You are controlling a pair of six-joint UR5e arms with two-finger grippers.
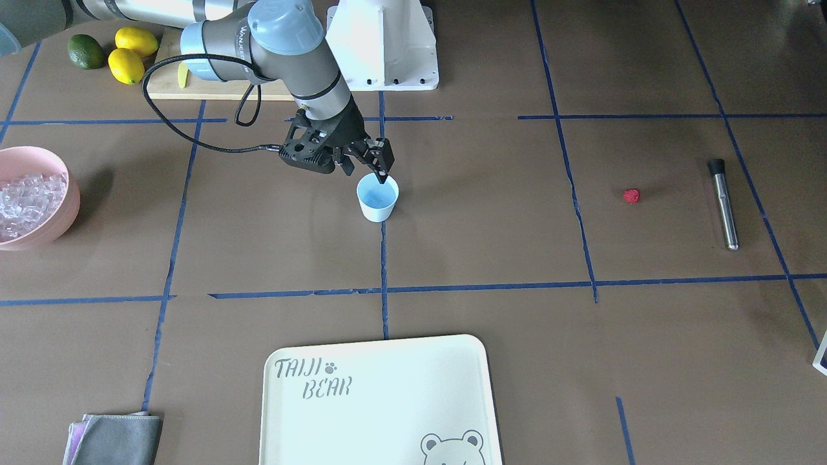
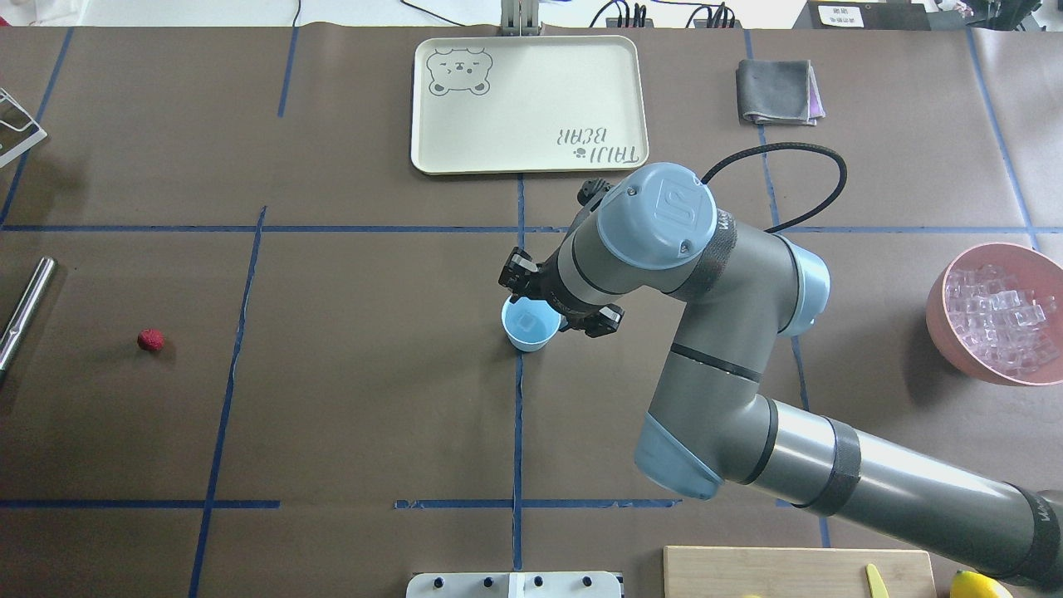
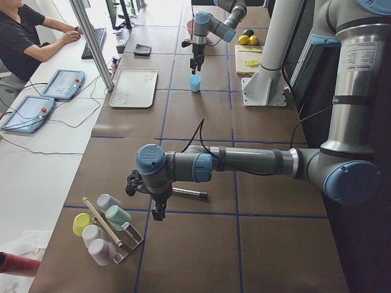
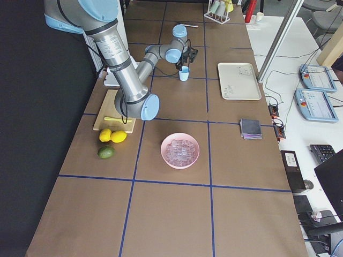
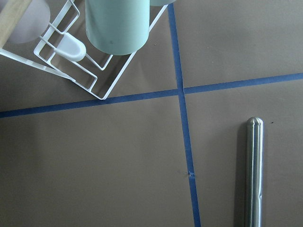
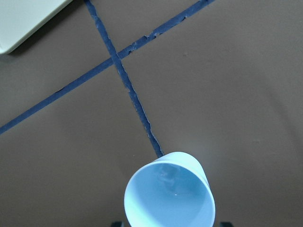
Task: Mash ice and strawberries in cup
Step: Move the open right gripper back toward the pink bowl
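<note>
Far left, the left arm stretches low along the table, its left gripper (image 3: pixel 157 212) pointing down beside a metal rod (image 2: pixel 29 301); I cannot tell whether its jaws are parted. The strawberry (image 2: pixel 150 339) lies alone nearby. Mid-table, the right arm bends at the elbow, and the right gripper (image 1: pixel 365 171) is spread wide just above the cup (image 2: pixel 523 340). Far right, ice (image 2: pixel 996 311) fills a pink bowl (image 2: pixel 947 340).

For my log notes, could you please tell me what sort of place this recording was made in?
Most likely a robotics lab staging a kitchen-style task: the table is gridded with blue tape, and a side bench holds teach pendants beside a seated person at a keyboard.
</note>
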